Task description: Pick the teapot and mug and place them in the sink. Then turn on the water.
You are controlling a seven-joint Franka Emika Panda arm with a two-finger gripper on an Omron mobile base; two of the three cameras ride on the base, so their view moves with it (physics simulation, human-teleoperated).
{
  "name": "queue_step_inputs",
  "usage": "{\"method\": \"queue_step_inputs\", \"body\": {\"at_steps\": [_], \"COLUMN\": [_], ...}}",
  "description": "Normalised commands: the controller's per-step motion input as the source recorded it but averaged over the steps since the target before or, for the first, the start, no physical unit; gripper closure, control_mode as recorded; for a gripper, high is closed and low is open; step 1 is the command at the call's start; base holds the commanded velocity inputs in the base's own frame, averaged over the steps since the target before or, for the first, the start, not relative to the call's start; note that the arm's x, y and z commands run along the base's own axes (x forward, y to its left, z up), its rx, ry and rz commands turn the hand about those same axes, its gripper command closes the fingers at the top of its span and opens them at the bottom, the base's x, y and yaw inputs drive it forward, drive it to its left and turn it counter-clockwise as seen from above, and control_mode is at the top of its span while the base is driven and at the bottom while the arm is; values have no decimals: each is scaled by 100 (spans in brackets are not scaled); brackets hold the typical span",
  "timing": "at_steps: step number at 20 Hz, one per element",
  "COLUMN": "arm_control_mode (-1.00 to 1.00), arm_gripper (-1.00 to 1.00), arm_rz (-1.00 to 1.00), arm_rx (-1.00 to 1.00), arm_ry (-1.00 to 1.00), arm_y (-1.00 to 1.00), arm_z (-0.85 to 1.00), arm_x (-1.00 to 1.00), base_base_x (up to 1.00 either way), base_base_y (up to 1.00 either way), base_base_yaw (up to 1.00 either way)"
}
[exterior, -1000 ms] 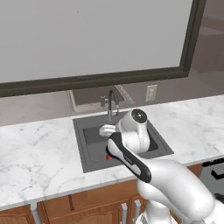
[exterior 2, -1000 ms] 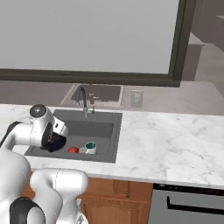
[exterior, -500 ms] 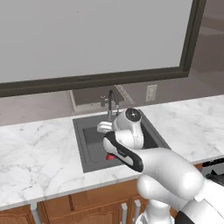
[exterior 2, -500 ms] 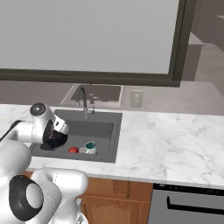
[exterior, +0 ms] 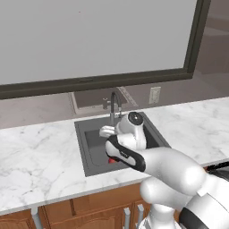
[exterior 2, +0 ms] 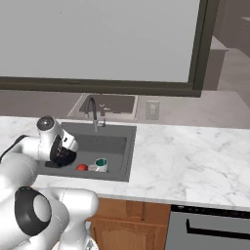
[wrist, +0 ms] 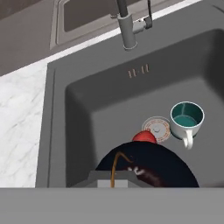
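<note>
The dark grey sink (wrist: 87, 109) holds the mug on its floor. The mug (wrist: 187, 117), teal inside, stands upright with its handle toward me. To its left are the flat round drain and a red object. In the right base view the mug (exterior 2: 101, 164) and red object sit near the sink's (exterior 2: 112, 144) front wall. My gripper (exterior 2: 63, 157) hangs over the left part of the basin, holding the dark teapot, apart from the mug. The curved tap (wrist: 127, 30) stands behind the basin. Water is out of view.
White marble counter (exterior 2: 185, 161) surrounds the sink, with a long stretch to the right and another on the left (exterior: 36, 156). A dark-framed window (exterior: 89, 40) runs behind the tap (exterior: 114, 106). A wall outlet (exterior 2: 153, 110) sits at the right rear.
My arm has shifted slightly toward the back of the sink. The teapot has moved with it, and the mug has stayed where it was.
</note>
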Motion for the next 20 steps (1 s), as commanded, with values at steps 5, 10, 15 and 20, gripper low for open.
{"method": "queue_step_inputs", "body": {"at_steps": [5,10,15,20], "arm_control_mode": [-100,-100,-100,-100], "arm_gripper": [100,100,100,100], "arm_rz": [0,0,0,0], "arm_rx": [0,0,0,0], "arm_ry": [0,0,0,-1], "arm_y": [0,0,0,0], "arm_z": [-37,-29,-23,-4], "arm_x": [0,0,0,14], "base_base_x": [0,0,0,0], "base_base_y": [0,0,0,0], "base_base_yaw": [0,0,0,0]}}
